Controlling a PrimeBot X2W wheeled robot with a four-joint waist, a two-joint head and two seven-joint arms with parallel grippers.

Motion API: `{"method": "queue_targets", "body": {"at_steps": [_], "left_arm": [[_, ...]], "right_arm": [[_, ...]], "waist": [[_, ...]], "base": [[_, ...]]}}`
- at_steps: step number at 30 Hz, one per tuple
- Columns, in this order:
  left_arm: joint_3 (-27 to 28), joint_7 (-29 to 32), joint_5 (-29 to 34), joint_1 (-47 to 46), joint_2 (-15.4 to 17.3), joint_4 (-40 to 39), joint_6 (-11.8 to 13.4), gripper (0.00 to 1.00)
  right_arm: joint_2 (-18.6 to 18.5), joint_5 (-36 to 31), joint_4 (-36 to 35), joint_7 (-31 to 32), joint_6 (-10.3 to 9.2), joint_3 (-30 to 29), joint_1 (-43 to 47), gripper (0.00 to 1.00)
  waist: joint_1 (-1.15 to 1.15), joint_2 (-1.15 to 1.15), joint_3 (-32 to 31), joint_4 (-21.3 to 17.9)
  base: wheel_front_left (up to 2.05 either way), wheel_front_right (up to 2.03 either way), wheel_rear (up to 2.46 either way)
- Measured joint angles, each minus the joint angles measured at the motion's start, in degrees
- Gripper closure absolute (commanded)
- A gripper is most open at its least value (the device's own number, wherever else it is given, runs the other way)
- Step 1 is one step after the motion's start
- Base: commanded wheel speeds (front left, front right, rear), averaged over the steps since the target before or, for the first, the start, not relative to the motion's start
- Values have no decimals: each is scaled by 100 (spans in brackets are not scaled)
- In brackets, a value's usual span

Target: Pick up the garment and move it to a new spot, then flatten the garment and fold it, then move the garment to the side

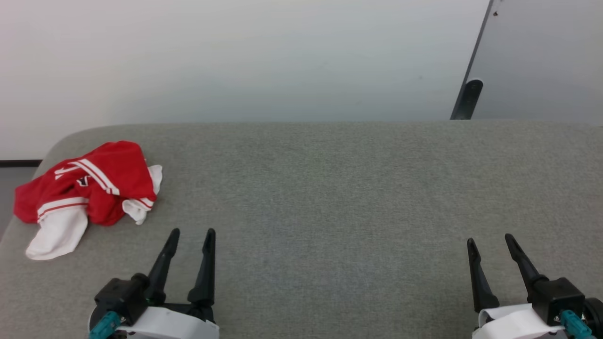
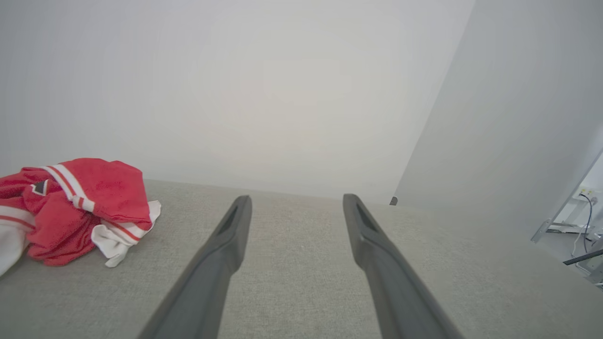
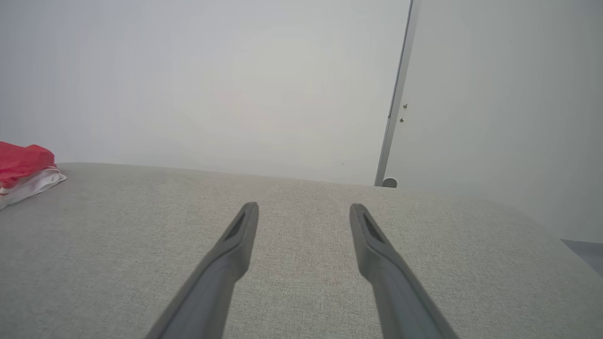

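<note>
Red soft jersey garment (image 1: 89, 188) with white sleeve ends and striped trim lies crumpled at the left of the head view, on the grey fabric-covered worktop (image 1: 330, 197) near its rounded far corner. At lower left, the left gripper (image 1: 193, 231) sits near the garment without touching it, its dark fingers (image 1: 206, 263) spread and empty. At lower right, the right gripper (image 1: 489, 238) is well apart from the garment, also spread and empty.

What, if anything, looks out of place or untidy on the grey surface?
The garment lies crumpled in a heap near the left end of the grey surface, with one white sleeve end trailing out of it. Nothing looks spilled or damaged.
</note>
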Motion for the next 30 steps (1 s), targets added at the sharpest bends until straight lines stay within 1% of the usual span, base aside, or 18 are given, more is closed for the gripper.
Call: {"method": "queue_targets", "body": {"at_steps": [7, 13, 19, 25, 30], "left_arm": [[171, -78, 238, 10, 32, 55, 0, 0], [667, -137, 410, 64, -47, 332, 0, 0], [1080, -168, 597, 162, -66, 371, -1, 0], [1347, -170, 731, 302, -101, 312, 0, 0], [1514, -170, 753, 377, -168, 328, 0, 0]], "right_arm": [[-2, -336, -2, -65, 1, 110, 59, 0], [-2, -609, 102, -121, 1, 371, 57, 0], [-5, -647, 267, -156, 2, 720, -7, 0], [-5, -542, 411, -155, 2, 1049, -134, 0], [-1, -493, 517, -156, 3, 1189, -221, 0]], "waist": [[0, 0, -74, 186], [0, 0, -176, 471], [0, 0, -290, 873], [0, 0, -394, 1343], [0, 0, -463, 1737]], "base": [[0, 0, 0], [0, 0, 0], [0, 0, 0], [0, 0, 0], [0, 0, 0]]}}
